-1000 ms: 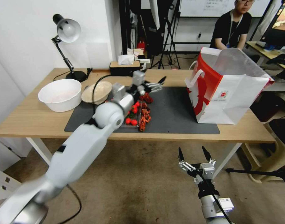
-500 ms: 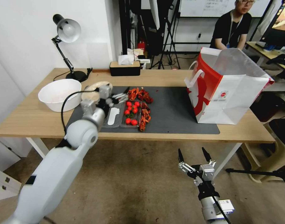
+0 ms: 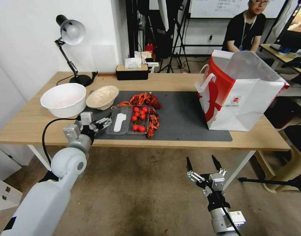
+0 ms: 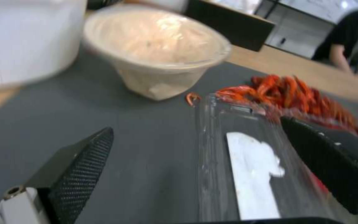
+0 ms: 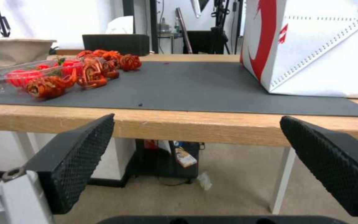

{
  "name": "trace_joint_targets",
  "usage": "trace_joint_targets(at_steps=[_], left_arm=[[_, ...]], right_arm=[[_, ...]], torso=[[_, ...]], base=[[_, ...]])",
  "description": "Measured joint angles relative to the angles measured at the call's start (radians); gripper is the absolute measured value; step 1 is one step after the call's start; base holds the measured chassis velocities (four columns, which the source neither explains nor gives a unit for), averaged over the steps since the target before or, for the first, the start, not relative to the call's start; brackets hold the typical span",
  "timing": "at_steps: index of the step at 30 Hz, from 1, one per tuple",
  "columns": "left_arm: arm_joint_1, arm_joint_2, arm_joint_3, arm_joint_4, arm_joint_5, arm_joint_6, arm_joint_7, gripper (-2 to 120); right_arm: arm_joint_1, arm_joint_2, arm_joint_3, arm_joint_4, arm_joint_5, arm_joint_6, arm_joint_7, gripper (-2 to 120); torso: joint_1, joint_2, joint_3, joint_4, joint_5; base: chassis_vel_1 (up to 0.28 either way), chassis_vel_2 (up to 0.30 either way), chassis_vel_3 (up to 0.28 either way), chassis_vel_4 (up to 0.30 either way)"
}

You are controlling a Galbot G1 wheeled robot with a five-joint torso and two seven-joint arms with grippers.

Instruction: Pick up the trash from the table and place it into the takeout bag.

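The trash lies on the table's dark mat: red crayfish shells, a clear plastic tray holding cherry tomatoes and a white label, and a beige bowl. My left gripper hovers open and empty just left of the tray. In its wrist view the fingers frame the tray, with the bowl and the shells beyond. The takeout bag stands open on the right. My right gripper hangs open below the table's front edge.
A large white bowl sits left of the beige one. A desk lamp and a black tissue box stand along the back. The mat is bare between the shells and the bag.
My left arm has drawn back from over the middle of the mat to its front-left corner, beside the tray, still empty. The right arm has hardly moved.
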Motion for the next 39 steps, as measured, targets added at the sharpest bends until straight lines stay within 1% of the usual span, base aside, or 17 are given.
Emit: trace_joint_targets(at_steps=[1, 2, 4, 5, 6, 8, 10, 12, 14, 17, 25, 26, 28, 33, 36, 37, 39], left_arm=[[0.0, 0.0, 0.0, 0.0, 0.0, 0.0, 0.0, 100], [-0.022, -0.008, -0.003, 0.013, -0.066, 0.001, -0.036, 100], [-0.061, -0.018, -0.014, 0.032, -0.163, 0.008, -0.086, 100], [-0.061, -0.018, -0.014, 0.032, -0.163, 0.008, -0.086, 100], [-0.103, -0.025, -0.026, 0.055, -0.249, 0.015, -0.13, 100], [-0.17, -0.03, -0.04, 0.098, -0.36, 0.019, -0.19, 100], [-0.184, -0.03, -0.043, 0.106, -0.384, 0.02, -0.203, 100], [-0.236, -0.031, -0.056, 0.141, -0.496, 0.027, -0.285, 100], [-0.236, -0.031, -0.056, 0.141, -0.496, 0.027, -0.285, 100], [-0.261, -0.031, -0.059, 0.168, -0.548, 0.036, -0.338, 100], [-0.28, -0.031, -0.06, 0.201, -0.583, 0.041, -0.374, 100], [-0.291, -0.031, -0.06, 0.219, -0.605, 0.042, -0.385, 100], [-0.306, -0.036, -0.06, 0.249, -0.622, 0.04, -0.382, 100], [-0.319, -0.046, -0.06, 0.274, -0.626, 0.032, -0.367, 100], [-0.344, -0.07, -0.05, 0.324, -0.617, 0.011, -0.34, 88], [-0.344, -0.07, -0.05, 0.324, -0.617, 0.011, -0.34, 88], [-0.356, -0.081, -0.045, 0.341, -0.609, 0.0, -0.331, 82]], right_arm=[[0.0, 0.0, 0.0, 0.0, 0.0, 0.0, 0.0, 100], [-0.002, 0.0, 0.0, -0.001, 0.0, 0.001, 0.0, 100], [-0.002, 0.001, 0.001, -0.001, 0.0, 0.002, 0.0, 100], [-0.002, 0.001, 0.001, -0.001, 0.0, 0.002, 0.0, 100], [-0.003, 0.001, 0.002, -0.001, -0.001, 0.003, 0.001, 100], [-0.004, 0.0, 0.004, -0.003, -0.001, 0.004, 0.001, 100], [-0.004, 0.0, 0.004, -0.003, -0.001, 0.005, 0.001, 100], [-0.004, 0.0, 0.007, -0.009, -0.001, 0.009, 0.002, 100], [-0.004, 0.0, 0.007, -0.009, -0.001, 0.009, 0.002, 100], [-0.004, 0.0, 0.007, -0.012, -0.001, 0.01, 0.003, 100], [-0.002, 0.001, 0.008, -0.016, -0.001, 0.01, 0.003, 100], [0.0, 0.001, 0.008, -0.019, -0.001, 0.011, 0.003, 100], [0.002, 0.002, 0.008, -0.025, -0.001, 0.011, 0.003, 100], [0.003, 0.004, 0.007, -0.03, -0.002, 0.011, 0.003, 100], [0.002, 0.006, 0.007, -0.034, -0.006, 0.012, 0.003, 100], [0.002, 0.006, 0.007, -0.034, -0.006, 0.012, 0.003, 100], [0.001, 0.006, 0.007, -0.034, -0.006, 0.013, 0.003, 100]], torso=[[0.0, 0.0, 0.0, 0.0, 0.0], [0.0, 0.0, 0.0, 0.0002, -0.0002], [0.0, 0.0, 0.0, 0.0001, -0.0004], [0.0, 0.0, 0.0, 0.0001, -0.0004], [0.0, 0.0, 0.0, 0.0001, 0.0], [0.0, 0.0, 0.0, -0.0001, -0.0001], [0.0, 0.0, 0.0, 0.0, -0.0001], [0.0, 0.0, 0.0, 0.0002, 0.0], [0.0, 0.0, 0.0, 0.0002, 0.0], [0.0, 0.0, 0.0, 0.0001, -0.0001], [0.0, 0.0, 0.0, 0.0003, -0.0004], [0.0, 0.0, 0.0, 0.0003, -0.0002], [0.0, 0.0, 0.0, 0.0004, -0.0002], [0.0, 0.0, 0.0, 0.0002, -0.0003], [0.0, 0.0, 0.0, 0.0003, 0.0], [0.0, 0.0, 0.0, 0.0003, 0.0], [0.0, 0.0, 0.0, 0.0004, 0.0001]], base=[[0.0, 0.0, 0.0, 0.0], [0.0, 0.0, 0.0, 0.0], [0.0, 0.0, 0.0, 0.0], [0.0, 0.0, 0.0, 0.0], [0.0, 0.0, 0.0, 0.0], [0.0, 0.0, 0.0, 0.0], [0.0, 0.0, 0.0, 0.0], [0.0, 0.0, 0.0, 0.0], [0.0, 0.0, 0.0, 0.0], [0.0, 0.0, 0.0, 0.0], [0.0, 0.0, 0.0, 0.0], [0.0, 0.0, 0.0, 0.0], [0.0, 0.0, 0.0, 0.0], [0.0, 0.0, 0.0, 0.0], [0.0, 0.0, 0.0, 0.0], [0.0, 0.0, 0.0, 0.0], [0.0, 0.0, 0.0, 0.0]])
